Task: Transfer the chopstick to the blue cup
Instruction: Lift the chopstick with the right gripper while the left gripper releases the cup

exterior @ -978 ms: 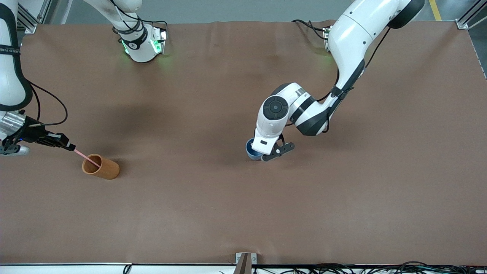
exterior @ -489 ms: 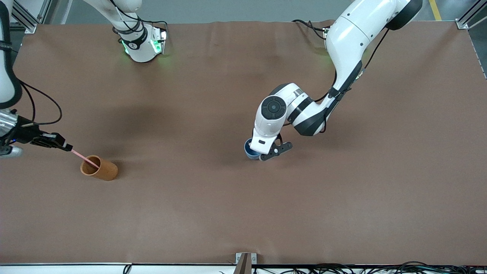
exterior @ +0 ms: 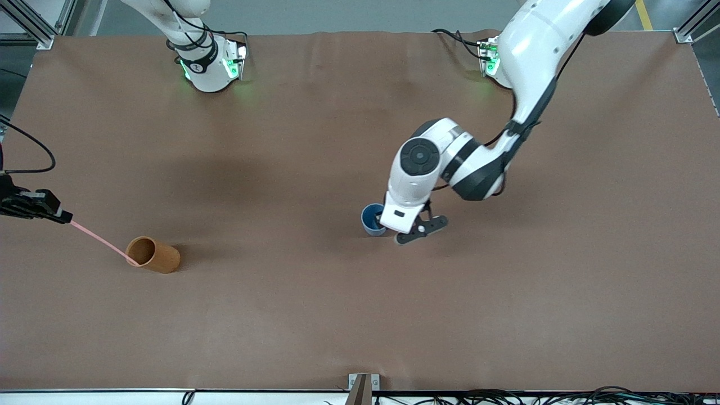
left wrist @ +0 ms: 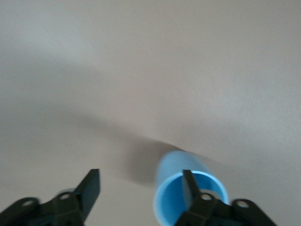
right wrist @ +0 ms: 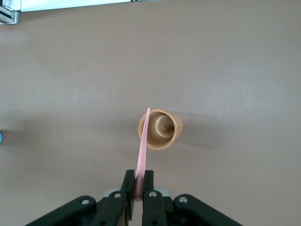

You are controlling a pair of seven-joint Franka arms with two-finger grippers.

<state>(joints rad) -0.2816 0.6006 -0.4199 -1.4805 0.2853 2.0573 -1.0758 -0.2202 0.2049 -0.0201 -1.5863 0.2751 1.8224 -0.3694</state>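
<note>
My right gripper [exterior: 61,216] is at the right arm's end of the table and is shut on the upper end of the pale-pink chopstick [exterior: 101,241]. The stick slants down, and its tip is at the rim of the orange-brown cup [exterior: 154,256]. The right wrist view shows the right gripper [right wrist: 139,184], the stick [right wrist: 143,146] and the orange cup [right wrist: 163,129]. The blue cup [exterior: 370,218] stands mid-table. My left gripper [exterior: 400,228] hangs open beside it. In the left wrist view, one finger of the left gripper [left wrist: 141,190] stands at the blue cup's [left wrist: 168,184] rim and the other over bare mat.
The brown mat [exterior: 360,315] covers the table. The two arm bases stand along the table edge farthest from the front camera. A small metal bracket [exterior: 363,382] sits at the edge nearest it.
My right gripper has drawn back toward the right arm's end, pulling the chopstick almost out of the orange cup, which shifted slightly. My left gripper has slid off the blue cup, uncovering more of it.
</note>
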